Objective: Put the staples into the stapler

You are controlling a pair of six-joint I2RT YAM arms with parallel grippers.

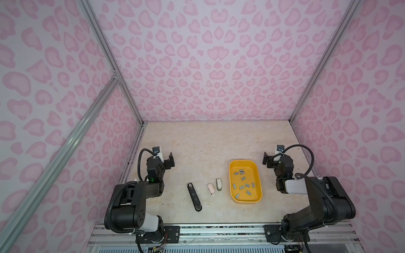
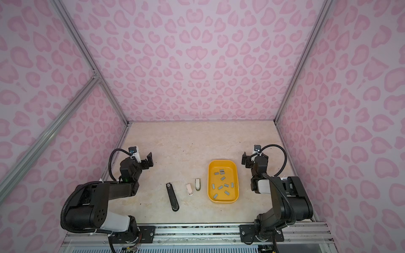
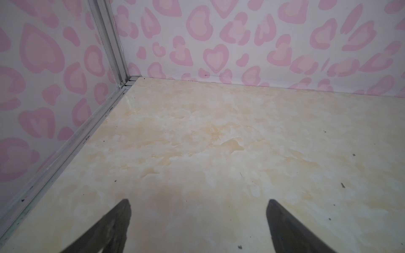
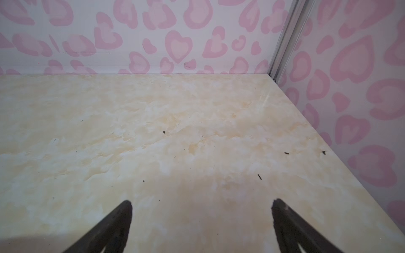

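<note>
Several small grey staples (image 1: 241, 187) (image 2: 220, 187) lie loose in a yellow tray (image 1: 231, 175) (image 2: 210, 175) right of centre. Left of the tray lie three staplers: a long black stapler (image 1: 194, 197) (image 2: 172, 197), a small pink one (image 1: 210, 189) (image 2: 189, 189) and a small grey-white one (image 1: 218, 184) (image 2: 198, 184). My left gripper (image 1: 171, 161) (image 2: 149, 160) (image 3: 198, 203) hovers open and empty at the left, farther back than the staplers. My right gripper (image 1: 266, 158) (image 2: 244, 158) (image 4: 201, 203) is open and empty just behind the tray's far right corner. Both wrist views show only bare tabletop.
The beige marbled tabletop (image 1: 208, 149) is enclosed by pink heart-patterned walls (image 1: 208, 65) on three sides with aluminium posts in the corners. The arm bases sit on a metal rail (image 1: 219, 232) at the front edge. Small dark specks dot the surface.
</note>
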